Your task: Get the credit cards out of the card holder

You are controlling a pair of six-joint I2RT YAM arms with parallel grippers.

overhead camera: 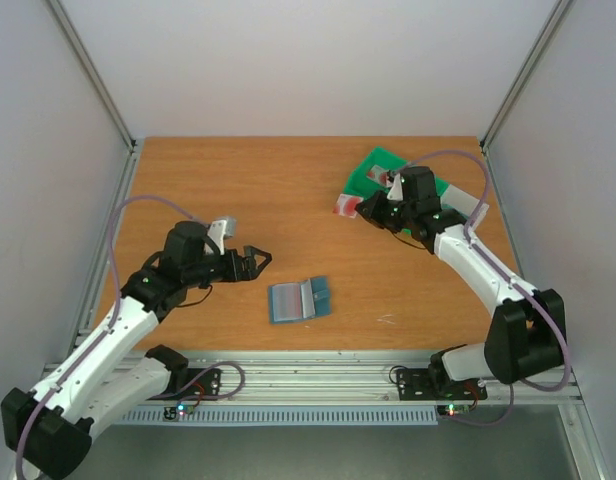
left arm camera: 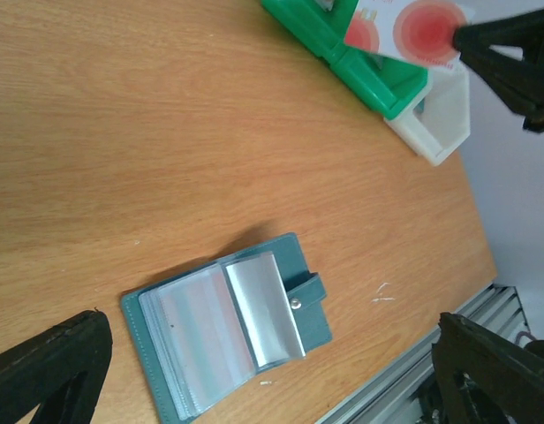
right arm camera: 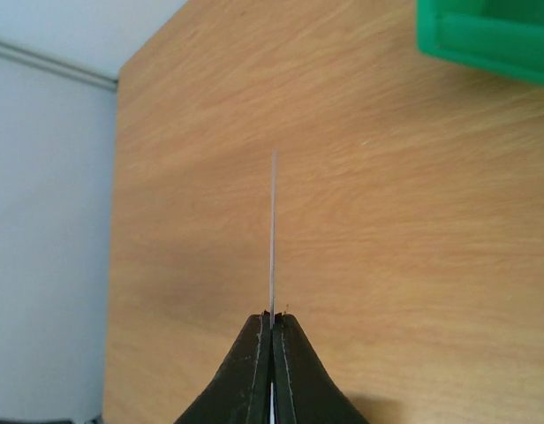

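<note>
Slate-blue card holder point(overhead camera: 298, 300) lies open and flat on the tabletop point(overhead camera: 238, 180), lower centre of the top view, clear sleeves point(left arm camera: 215, 322) up. One reddish-pink credit card point(overhead camera: 346, 205) is out at upper right, beside the green bin point(overhead camera: 373, 165). The right end effector point(overhead camera: 364, 210) is clamped tight on its edge. The left end effector point(overhead camera: 258, 260) is spread wide and empty, just left of the holder.

A wooden tabletop point(overhead camera: 288, 200), orange-brown with a fine lengthwise grain, fills the middle of a boxed-in enclosure. Plain white walls close it at the back point(overhead camera: 308, 60), on the left point(overhead camera: 38, 150) and on the right point(overhead camera: 578, 150). Slanted aluminium posts point(overhead camera: 93, 70) rise from the two far corners. A slotted aluminium rail point(overhead camera: 318, 362) runs along the near edge, with a dull grey floor point(overhead camera: 318, 450) below. The light is soft and even, and shadows are faint.
</note>
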